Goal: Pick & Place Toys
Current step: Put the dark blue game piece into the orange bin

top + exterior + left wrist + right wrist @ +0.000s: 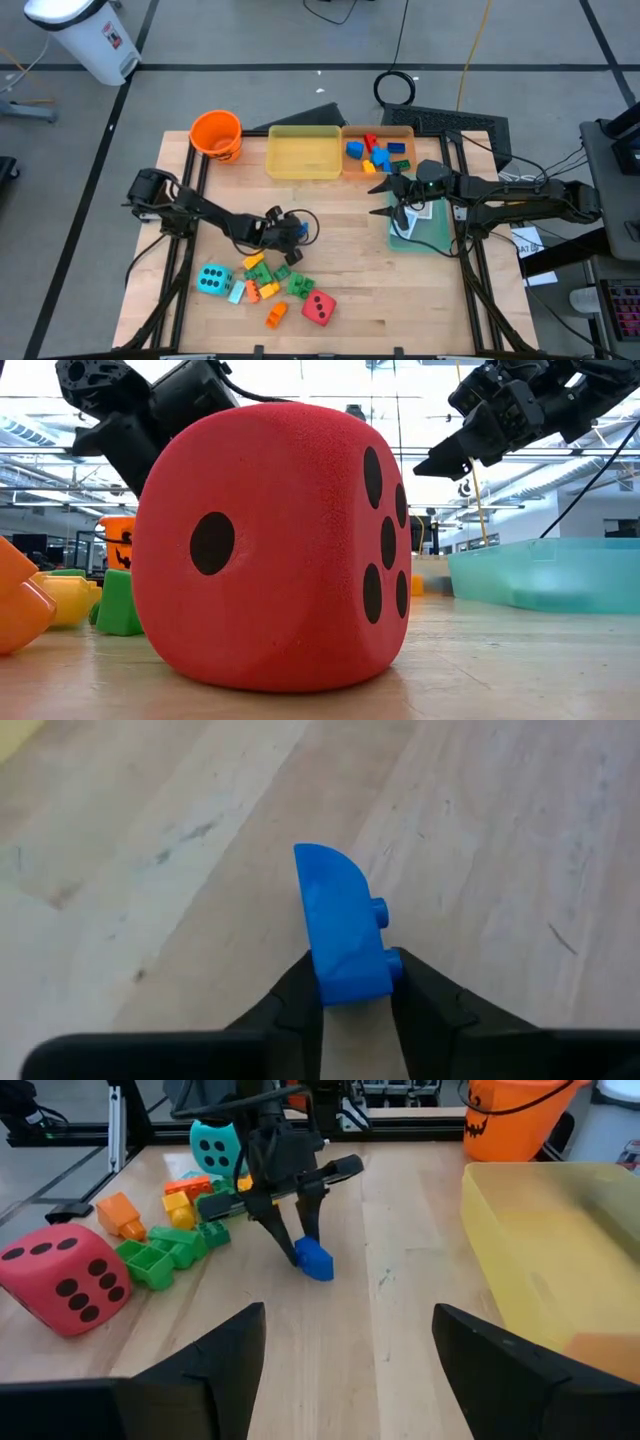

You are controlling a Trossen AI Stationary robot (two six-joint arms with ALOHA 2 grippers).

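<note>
Pinching from both sides, the left gripper (352, 988) has its fingers (296, 995) closed on the lower end of a blue brick (340, 925), whose rounded end juts forward past the tips. The right wrist view shows the same grip from across the table (400, 1280): the brick (314, 1260) sits on or just off the wood with the fingers coming down on it from above, which suits a lift straight up. Whether it has left the surface I cannot tell.

Just behind those fingers lies the heap of toys it is drawing from: green bricks (165, 1255), an orange brick (120, 1213), yellow ones, the cyan die (213, 1145) and, nearer the table's front edge, the red die (62, 1280). The blue brick lies a little clear of the heap, so the fingers have room on both sides.

Ahead of the fingers, across bare wood, stand the yellow tray (303, 153) and, beside it, the orange tray (400, 133) already holding blue, red and yellow bricks, a likely goal for this one. The bucket (216, 134) stands at the far corner.

The right gripper (393, 196) waits with fingers spread and empty, hovering at the green tray (425, 235), well apart from the brick and out of the left arm's way.
</note>
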